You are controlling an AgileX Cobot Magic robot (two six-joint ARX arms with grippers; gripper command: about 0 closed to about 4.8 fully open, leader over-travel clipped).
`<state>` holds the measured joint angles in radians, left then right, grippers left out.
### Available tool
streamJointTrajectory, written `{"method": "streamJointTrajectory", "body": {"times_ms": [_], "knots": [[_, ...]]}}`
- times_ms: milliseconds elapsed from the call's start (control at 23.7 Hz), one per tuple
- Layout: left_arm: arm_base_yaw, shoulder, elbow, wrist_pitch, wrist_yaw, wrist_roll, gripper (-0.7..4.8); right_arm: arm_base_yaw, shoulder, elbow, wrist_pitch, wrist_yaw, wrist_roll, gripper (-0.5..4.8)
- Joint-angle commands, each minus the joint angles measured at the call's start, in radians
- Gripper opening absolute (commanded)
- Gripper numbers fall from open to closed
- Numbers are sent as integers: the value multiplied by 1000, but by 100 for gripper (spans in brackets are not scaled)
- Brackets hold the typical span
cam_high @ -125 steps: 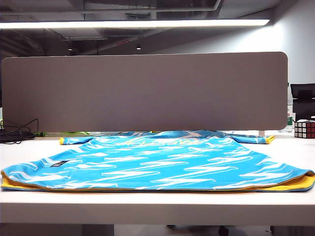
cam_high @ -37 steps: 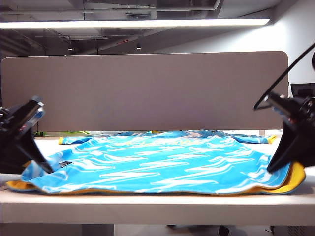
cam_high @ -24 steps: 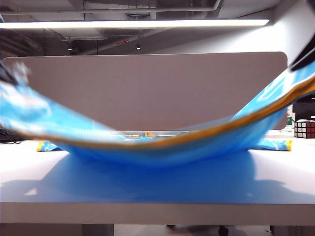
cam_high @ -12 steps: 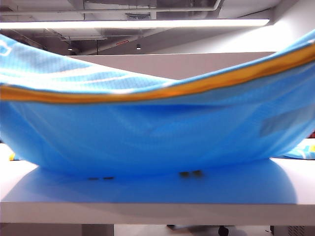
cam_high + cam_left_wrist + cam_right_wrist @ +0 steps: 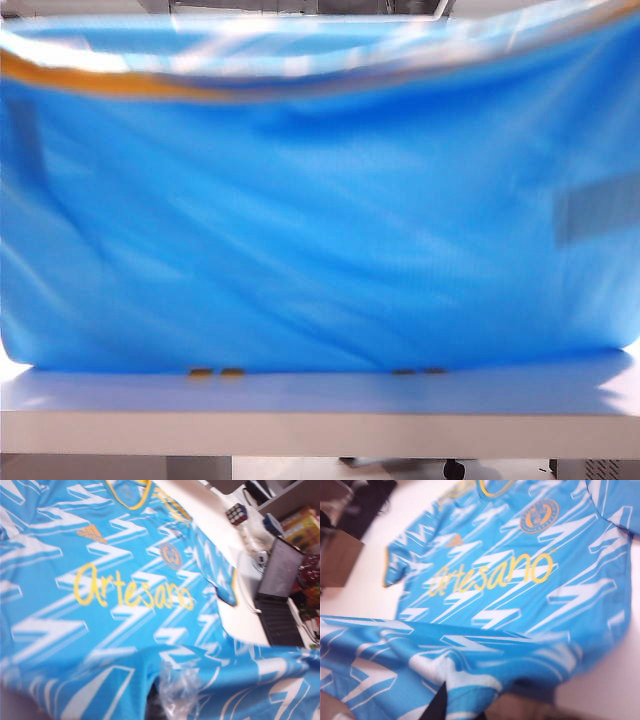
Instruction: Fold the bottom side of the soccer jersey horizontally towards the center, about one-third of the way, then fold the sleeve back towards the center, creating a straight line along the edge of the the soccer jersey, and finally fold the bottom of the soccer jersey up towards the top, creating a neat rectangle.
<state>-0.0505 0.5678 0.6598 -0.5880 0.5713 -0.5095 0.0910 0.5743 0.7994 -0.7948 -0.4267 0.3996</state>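
the soccer jersey [image 5: 320,230] hangs like a curtain across nearly the whole exterior view, its plain blue reverse facing the camera. the bottom of the soccer jersey [image 5: 130,85], a yellow-orange band, runs blurred along the top, lifted high above the desk [image 5: 320,415]. the lower fold rests on the desk. in the wrist views the printed front lies spread flat with yellow lettering. the left gripper [image 5: 172,692] and right gripper [image 5: 442,705] are mostly buried in cloth at the raised hem, jaws pinched narrow on the fabric. a puzzle cube [image 5: 235,514] sits well apart.
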Motion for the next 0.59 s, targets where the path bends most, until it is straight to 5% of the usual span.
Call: {"method": "streamJointTrajectory", "body": {"times_ms": [42,169,422,506,590], "knots": [[3,165,2,210,-11,31,-5,-1,163,4,217,6,-58,-9],[3,417,19,441,-10,29,-5,-3,378,14,445,7,-61,-9],[10,807,145,615,-6,45,-3,-3,713,99,635,6,-83,-8],[11,998,222,719,-7,49,29,-6,884,136,786,3,-112,87],[17,1088,258,774,-12,58,174,-18,964,153,882,3,-112,197]]}}
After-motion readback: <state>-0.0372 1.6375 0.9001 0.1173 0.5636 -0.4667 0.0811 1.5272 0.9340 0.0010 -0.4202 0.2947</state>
